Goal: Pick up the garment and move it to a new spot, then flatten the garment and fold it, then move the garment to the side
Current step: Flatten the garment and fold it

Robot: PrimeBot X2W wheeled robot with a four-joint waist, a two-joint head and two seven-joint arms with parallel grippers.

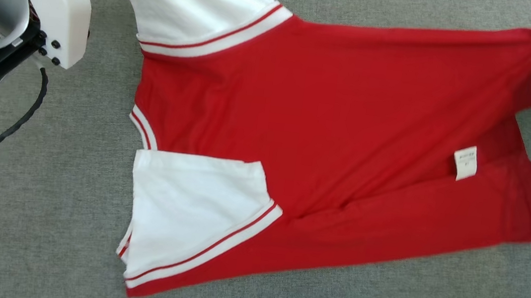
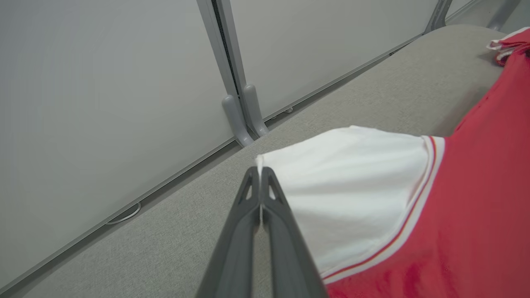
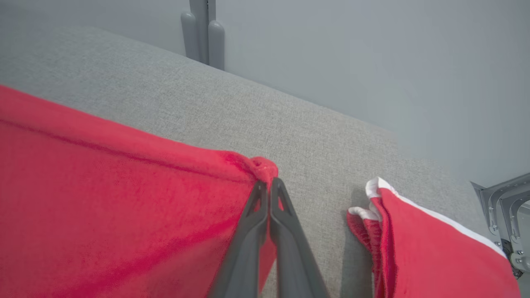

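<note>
- Grey fabric worktop (image 1: pixel 27 222): I find the garment (image 1: pixel 328 126) spread across its middle, with the far edge stretched taut.
- Second red garment (image 3: pixel 414 244), at the right edge: a sideways drag could snag it.
- Left gripper (image 2: pixel 260 170): jaws pinching the white sleeve tip. The hold is thin and may slip.
- Right gripper (image 3: pixel 269 182): jaws pinching the red hem corner. An uneven pull would wrinkle the cloth.
</note>
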